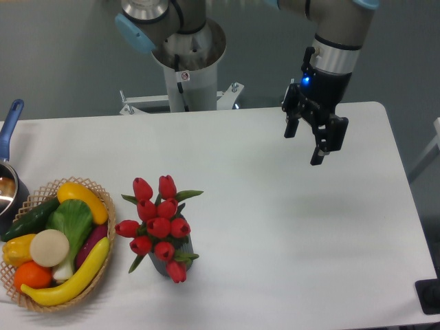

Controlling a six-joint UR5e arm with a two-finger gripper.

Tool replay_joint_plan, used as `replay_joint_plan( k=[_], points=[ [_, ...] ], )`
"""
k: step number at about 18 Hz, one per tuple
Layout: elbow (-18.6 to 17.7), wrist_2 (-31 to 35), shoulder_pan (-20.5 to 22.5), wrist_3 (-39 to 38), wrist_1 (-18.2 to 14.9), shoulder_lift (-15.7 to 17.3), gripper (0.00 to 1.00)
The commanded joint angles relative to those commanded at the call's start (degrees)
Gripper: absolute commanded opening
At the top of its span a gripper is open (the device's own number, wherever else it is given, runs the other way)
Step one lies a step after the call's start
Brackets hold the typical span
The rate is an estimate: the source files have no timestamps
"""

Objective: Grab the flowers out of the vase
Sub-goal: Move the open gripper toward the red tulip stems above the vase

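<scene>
Toward the table's (275,227) seven o'clock corner, the flowers (158,223) stand in the vase (180,248), just beside a basket (103,265) at their nine o'clock. Well apart, near one o'clock, the gripper (306,146) hangs above the table with its fingers spread and nothing between them.

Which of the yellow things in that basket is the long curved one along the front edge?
The banana, curving along the basket's near rim. The other yellow pieces are shorter: one at the back, one at the left.
</scene>
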Motion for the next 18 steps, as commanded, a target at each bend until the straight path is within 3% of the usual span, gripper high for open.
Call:
replay_joint_plan(
  k=[5, 13, 18],
  points=[
    [-3.2, -0.2, -0.3, -0.2, 4.0, 1.2, 1.0],
    [-3.8, -1.1, -0.5, -4.7, 4.1, 1.2, 1.0],
    [-3.9, -2.0, -1.3, -12.6, 4.1, 0.6, 1.0]
  ],
)
